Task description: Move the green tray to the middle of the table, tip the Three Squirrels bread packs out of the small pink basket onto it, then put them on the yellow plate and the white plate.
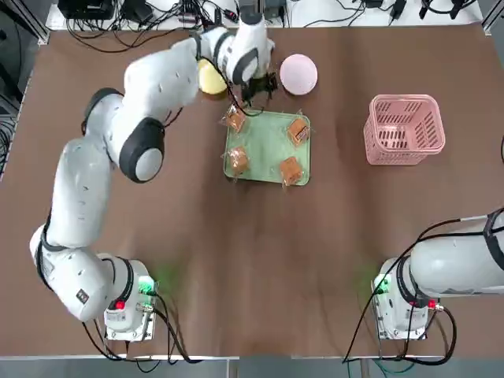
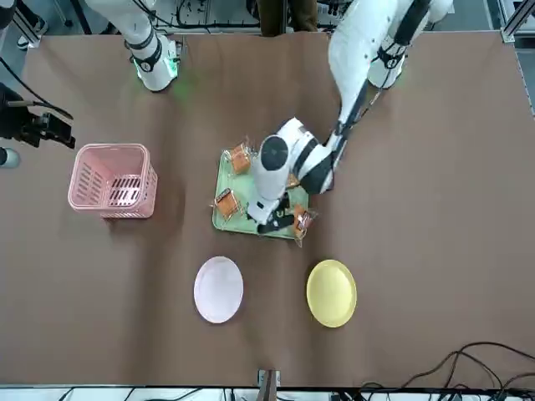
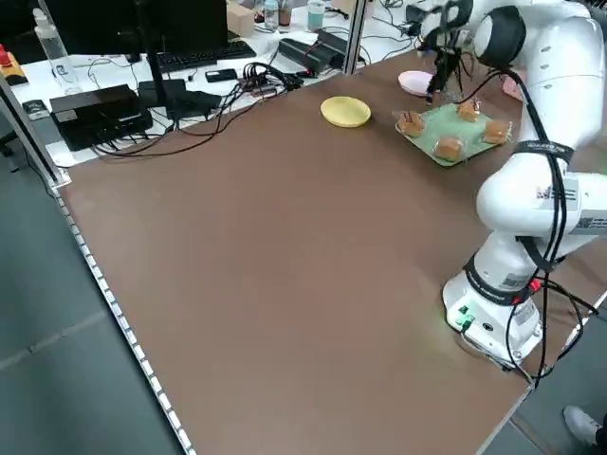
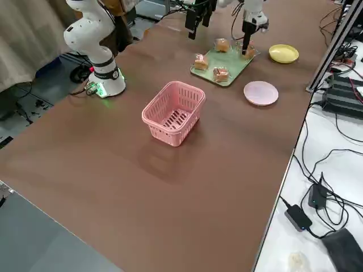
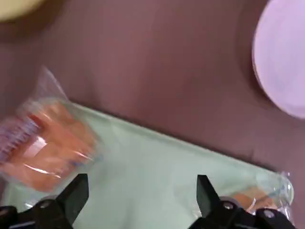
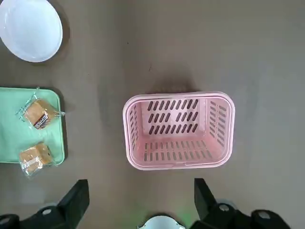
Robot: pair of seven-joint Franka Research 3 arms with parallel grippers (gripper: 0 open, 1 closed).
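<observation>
inspected from left to right across the table, as the robot faces it.

left arm (image 1: 110, 173): base at the near left of the table, links reaching forward and inward to the tray.

yellow plate (image 1: 212, 78): flat on the table past the tray's far left corner, partly covered by the arm in the top view, fully visible in the front view.

left gripper (image 5: 142, 191): raised over the far part of the tray, pointing down. its two fingers stand wide apart, with nothing gripped; green tray surface shows below and between them.

green tray (image 1: 266, 150): flat on the table, about midway between left and right and toward the far side, short of both plates. it bears four wrapped bread packs, two along its left side and two along its right. of the left pair, one pack (image 1: 235, 119) lies toward the far corner and one (image 1: 238, 160) toward the near corner. of the right pair, one (image 1: 298, 131) lies farther out and one (image 1: 290, 170) at the near corner. some clear wrapper ends overhang the rim.

white plate (image 1: 298, 74): flat on the table, past the tray's far right corner, apart from the yellow plate.

small pink basket (image 1: 405, 130): upright, well apart from the tray on its right, slatted floor exposed to view.

right gripper (image 6: 142, 188): raised at the right side of the table, near the basket. fingers spread wide, holding nothing.
</observation>
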